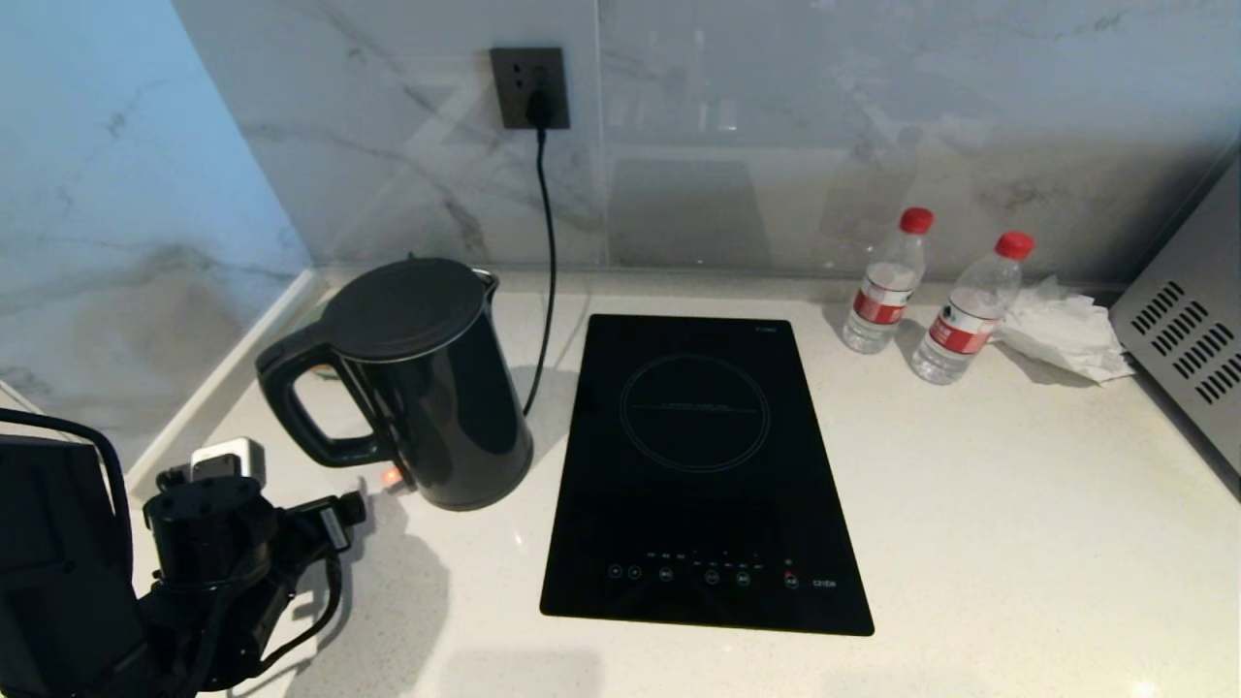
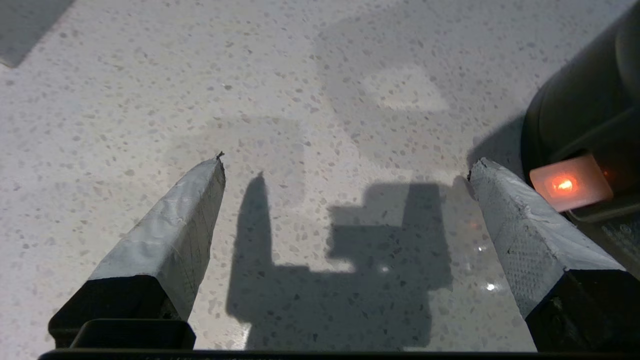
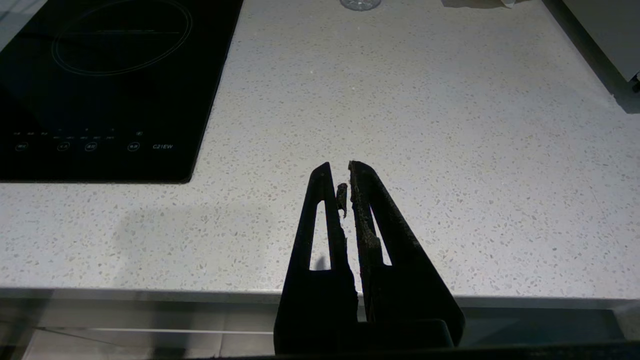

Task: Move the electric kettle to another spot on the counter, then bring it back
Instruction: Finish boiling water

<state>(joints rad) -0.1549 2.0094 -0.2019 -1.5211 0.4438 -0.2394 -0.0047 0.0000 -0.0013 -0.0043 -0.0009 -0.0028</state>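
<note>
My left gripper (image 2: 345, 165) hangs fully spread and empty, low over the counter (image 1: 970, 543) at its near left corner. One finger sits just beside the lit orange switch (image 2: 570, 184) at the foot of the electric kettle (image 1: 427, 388), which stands upright left of the cooktop (image 1: 698, 475), its handle (image 1: 291, 402) pointing left. I judge this the reach before the first lift; next I must rise and close around that handle. My right gripper (image 3: 348, 172) idles pinched together over the counter's near edge.

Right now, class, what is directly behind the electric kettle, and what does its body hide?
Behind the electric kettle a black cord climbs the marble wall to a plug in the dark socket. The cord's lower end disappears behind the kettle, so where it connects cannot be seen.
</note>
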